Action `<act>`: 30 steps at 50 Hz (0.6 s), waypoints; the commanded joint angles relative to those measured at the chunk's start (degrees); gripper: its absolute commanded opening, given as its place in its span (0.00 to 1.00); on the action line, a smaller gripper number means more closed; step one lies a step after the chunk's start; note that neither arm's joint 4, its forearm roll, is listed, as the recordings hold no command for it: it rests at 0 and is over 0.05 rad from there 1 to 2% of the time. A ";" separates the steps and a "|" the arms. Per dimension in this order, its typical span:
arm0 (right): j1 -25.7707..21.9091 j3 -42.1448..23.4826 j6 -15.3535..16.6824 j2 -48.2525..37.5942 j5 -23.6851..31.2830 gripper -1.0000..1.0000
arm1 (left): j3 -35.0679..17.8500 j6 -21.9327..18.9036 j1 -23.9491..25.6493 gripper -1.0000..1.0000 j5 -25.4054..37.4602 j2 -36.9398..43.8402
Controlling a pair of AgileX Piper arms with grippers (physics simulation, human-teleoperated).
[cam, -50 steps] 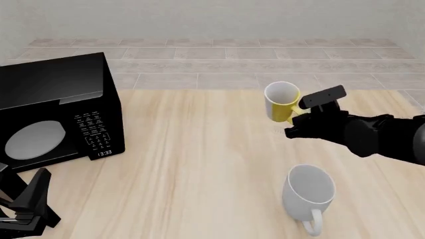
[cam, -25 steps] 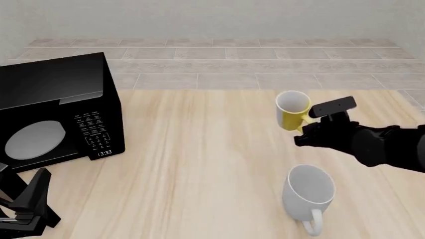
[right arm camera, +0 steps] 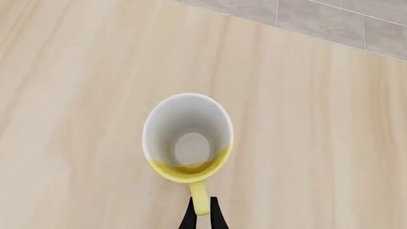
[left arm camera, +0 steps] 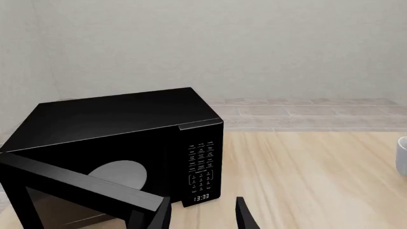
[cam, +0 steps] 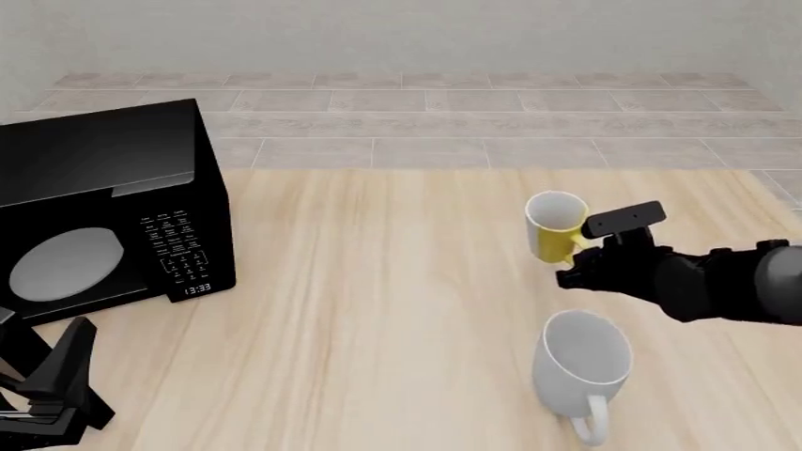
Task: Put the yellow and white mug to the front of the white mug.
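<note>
Right gripper (right arm camera: 201, 218) clenched on yellow and white mug (cam: 555, 226) handle; white mug (cam: 581, 363) nearer; left gripper (left arm camera: 202, 215) released.

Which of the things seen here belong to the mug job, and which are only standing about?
Belong to the job:
- yellow and white mug, held by its handle
- white mug, standing on the table
- right claw, shut on the yellow handle

Only standing about:
- black microwave, door open
- left claw, open and holding nothing

Pale matt wood-grain table (cam: 376, 282), glossy black microwave (cam: 107, 207)
</note>
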State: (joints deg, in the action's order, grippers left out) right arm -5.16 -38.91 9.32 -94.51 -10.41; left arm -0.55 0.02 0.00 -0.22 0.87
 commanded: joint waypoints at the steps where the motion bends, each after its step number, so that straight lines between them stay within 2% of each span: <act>1: 0.79 -1.14 -0.35 -4.86 -2.54 0.00 | 0.00 0.01 0.00 1.00 0.00 -0.01; 12: 1.40 -2.69 -0.42 -9.71 -4.70 0.00 | 0.00 0.00 0.00 1.00 0.00 0.00; 30: 1.57 -2.15 -0.64 -9.64 -4.33 0.00 | 0.00 0.00 0.00 1.00 0.00 0.00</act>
State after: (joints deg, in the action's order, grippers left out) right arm -3.67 -40.27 9.61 -101.57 -14.29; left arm -0.55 0.02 0.00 -0.22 0.86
